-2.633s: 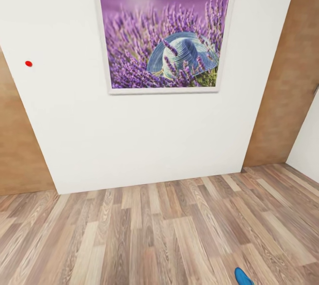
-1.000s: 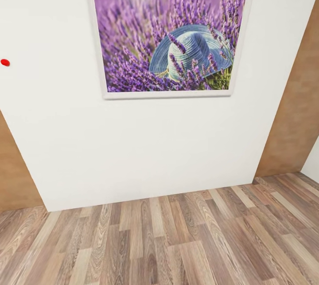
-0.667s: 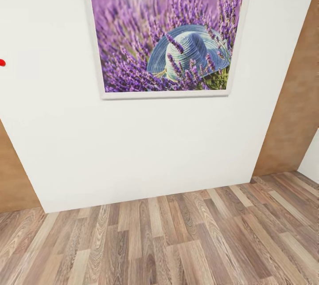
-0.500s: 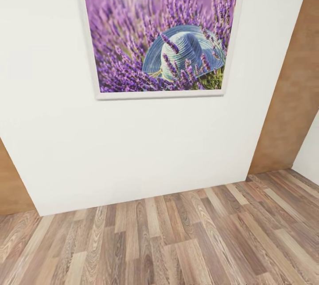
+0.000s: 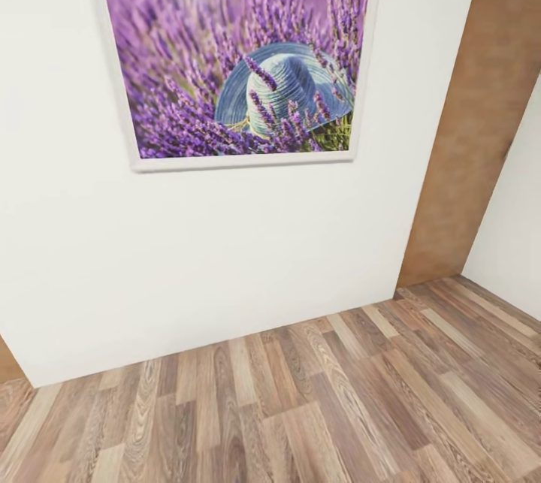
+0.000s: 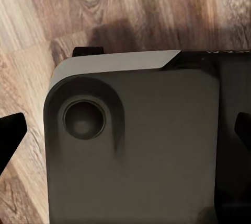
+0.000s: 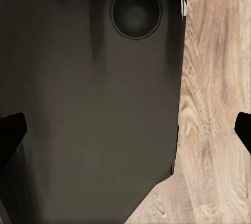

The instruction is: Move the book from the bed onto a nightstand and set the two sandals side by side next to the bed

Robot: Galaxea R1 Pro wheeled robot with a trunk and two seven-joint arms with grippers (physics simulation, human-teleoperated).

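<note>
Head view: robot faced a white wall (image 5: 225, 265) at close range. Large white-framed picture (image 5: 233, 66) hung on it, upper half of view, approx 11–12 o'clock from centre: purple lavender w/ a blue-grey woven hat (image 5: 282, 85) lying in the flowers. Frame sat slanted in view, top edge cut off. Brown panel (image 5: 469, 130) ran down at 2–3 o'clock, just right of the white wall; second pale wall (image 5: 515, 220) at far 3 o'clock. Wood-plank floor (image 5: 300, 408) filled 5–7 o'clock, mixed brown and tan boards, meeting the wall base along a slanted line. Sliver of brown surface at 8 o'clock corner. Book, bed, nightstand, sandals: none located from this position, so their whereabouts couldn't be told.

Left wrist view: camera looked down on a dark grey robot body part (image 6: 141, 145) w/ rounded corner and a circular recess (image 6: 83, 119); lighter grey strip along one edge. Plank floor (image 6: 130, 4) beyond it, shadow cast beside the part. Left gripper's black fingertips (image 6: 10, 140) showed at opposite picture edges, far apart, i.e. spread wide, nothing between them as held load.

Right wrist view: similar dark panel (image 7: 89, 109) w/ round recess (image 7: 136, 12), floor planks (image 7: 214, 104) alongside. Right gripper's black fingertips (image 7: 9, 132) at both picture edges, spread wide, gripping nothing.
</note>
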